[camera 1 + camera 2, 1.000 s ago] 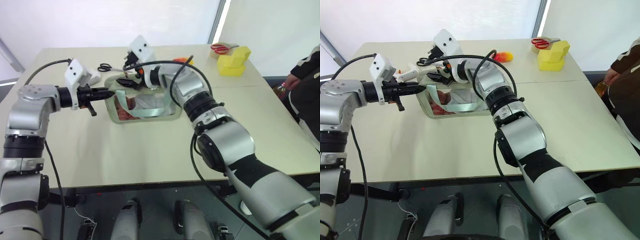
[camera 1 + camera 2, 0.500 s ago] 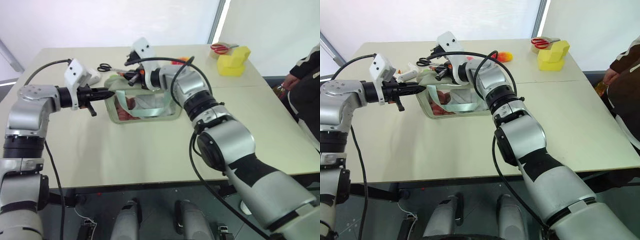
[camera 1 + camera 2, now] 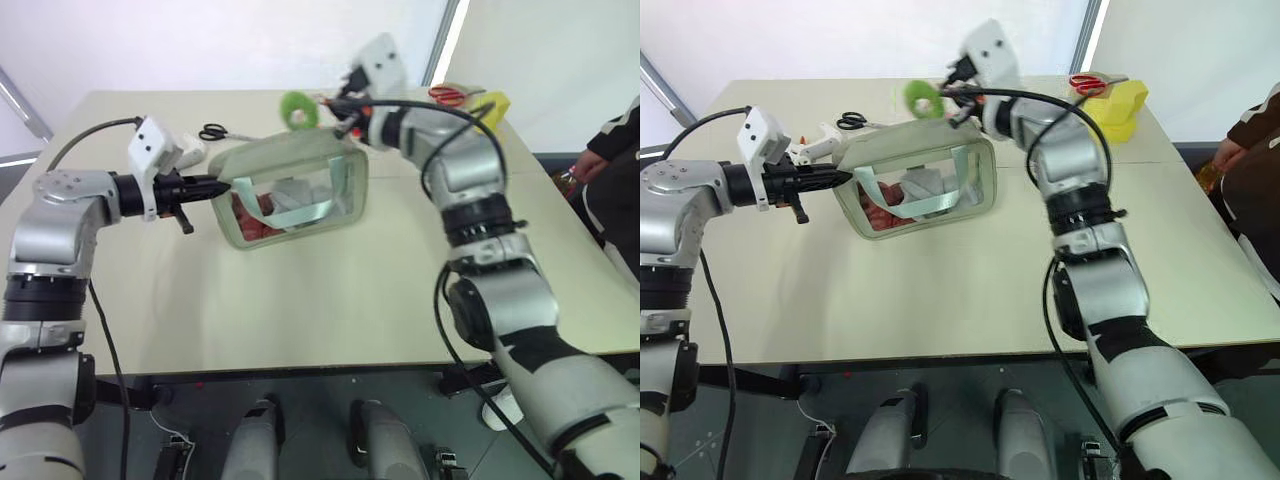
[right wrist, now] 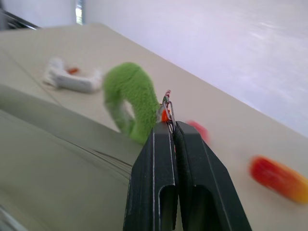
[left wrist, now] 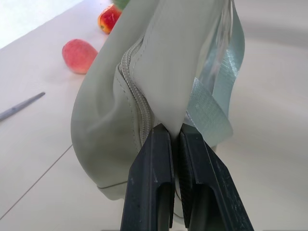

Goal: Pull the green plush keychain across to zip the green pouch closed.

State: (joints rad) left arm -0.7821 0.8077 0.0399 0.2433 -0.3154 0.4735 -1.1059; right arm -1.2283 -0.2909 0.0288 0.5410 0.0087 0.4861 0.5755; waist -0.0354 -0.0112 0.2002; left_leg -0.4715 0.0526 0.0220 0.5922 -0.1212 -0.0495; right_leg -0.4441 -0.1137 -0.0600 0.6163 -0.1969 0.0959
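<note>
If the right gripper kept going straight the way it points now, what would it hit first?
The green plush keychain, I'd judge: the right gripper, jaws shut on the keychain's clip, has the plush ring hanging just ahead of its tips. Beyond it lies bare table; depth there is unclear.

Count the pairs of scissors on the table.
2. Black-handled scissors lie at the table's far left, behind the green pouch. Red-handled scissors lie at the far right corner, on a tape roll by the yellow block. The pouch and arms may hide others.
</note>
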